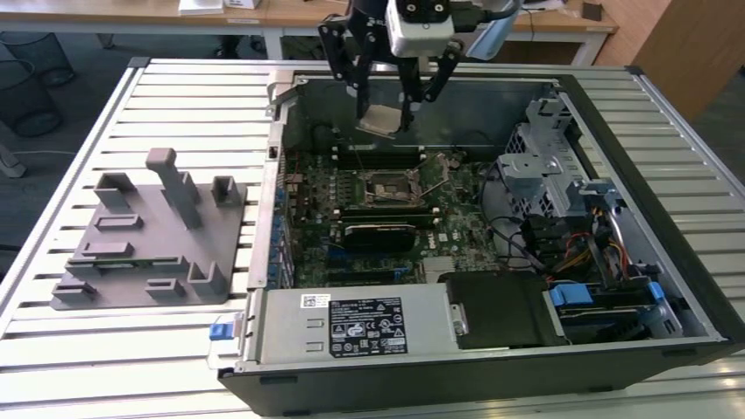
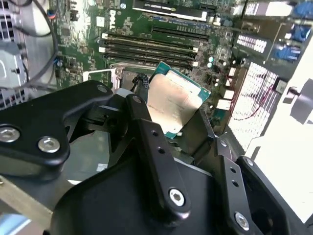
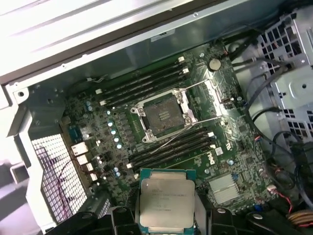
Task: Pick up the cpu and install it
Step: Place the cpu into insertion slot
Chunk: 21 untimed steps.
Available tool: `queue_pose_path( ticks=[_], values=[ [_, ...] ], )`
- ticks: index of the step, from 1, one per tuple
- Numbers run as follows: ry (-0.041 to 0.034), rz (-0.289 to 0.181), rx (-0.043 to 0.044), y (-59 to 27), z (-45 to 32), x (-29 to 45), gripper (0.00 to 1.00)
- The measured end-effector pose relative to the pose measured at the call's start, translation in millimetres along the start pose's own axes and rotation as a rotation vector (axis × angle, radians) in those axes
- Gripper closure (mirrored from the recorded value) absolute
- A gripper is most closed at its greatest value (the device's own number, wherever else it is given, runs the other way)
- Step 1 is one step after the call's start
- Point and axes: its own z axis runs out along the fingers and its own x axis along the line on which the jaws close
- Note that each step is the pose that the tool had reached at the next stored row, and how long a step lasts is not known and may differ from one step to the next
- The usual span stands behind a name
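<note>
Slatted table point(image 1: 174, 87) bears open computer case point(image 1: 466, 384); claw point(image 1: 382, 115) holds cpu point(image 1: 378, 121) over motherboard point(image 1: 463, 218).

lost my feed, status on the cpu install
Gripper shut on cpu, held over the motherboard. Socket open and empty, cpu not yet seated. No obstruction seen over socket.

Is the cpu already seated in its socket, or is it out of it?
Out. The gripper holds the cpu above the motherboard, and the dark square of the socket lies bare.
</note>
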Motion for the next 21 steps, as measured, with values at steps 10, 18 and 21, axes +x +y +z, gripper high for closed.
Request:
queue_pose_path(
  ticks=[10,18,21],
  values=[
    [0.0056,0.161,0.002,0.3,1.7,0.1,0.46],
    [0.0106,0.301,0.0039,0.5,4.2,0.2,0.46],
    [0.0126,0.355,0.0046,0.5,5.6,0.2,0.46]
  ],
)
